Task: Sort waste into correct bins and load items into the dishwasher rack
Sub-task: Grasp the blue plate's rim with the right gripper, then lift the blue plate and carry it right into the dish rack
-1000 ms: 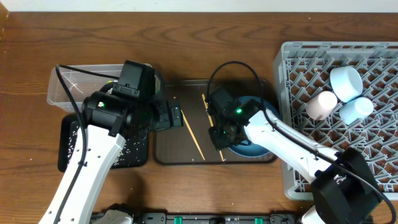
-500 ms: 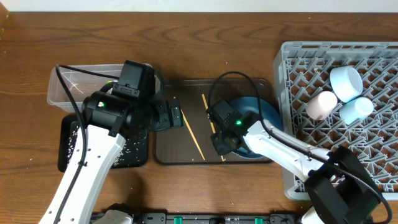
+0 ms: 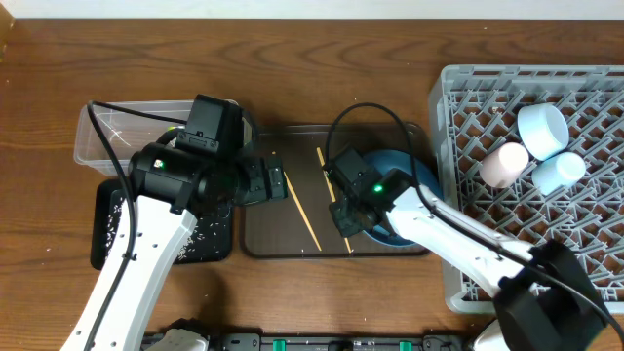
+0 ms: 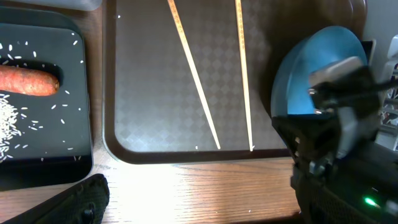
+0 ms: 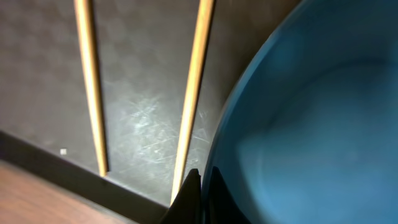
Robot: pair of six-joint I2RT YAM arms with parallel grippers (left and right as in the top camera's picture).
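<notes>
The round blue plate (image 3: 402,188) lies on the right side of the brown tray (image 3: 283,244), its left side tilted up. My right gripper (image 3: 349,213) is shut on its left rim; in the right wrist view the fingertips (image 5: 191,190) pinch the plate (image 5: 311,124) edge. Two wooden chopsticks (image 3: 300,213) lie on the tray, also in the left wrist view (image 4: 196,81). My left gripper (image 3: 276,182) is open and empty over the tray's left edge. The grey rack (image 3: 585,253) holds a pale blue bowl (image 3: 542,129), pink cup (image 3: 503,165) and light blue cup (image 3: 560,173).
The clear tub (image 3: 122,132) and black tray (image 3: 216,239) sit at the left under my left arm. The left wrist view shows an orange carrot and rice grains (image 4: 12,115) on the black tray (image 4: 62,155). Wrapper and tissue are hidden.
My right gripper shifted a little along the plate's left rim and has closed on it. The left arm has not moved.
</notes>
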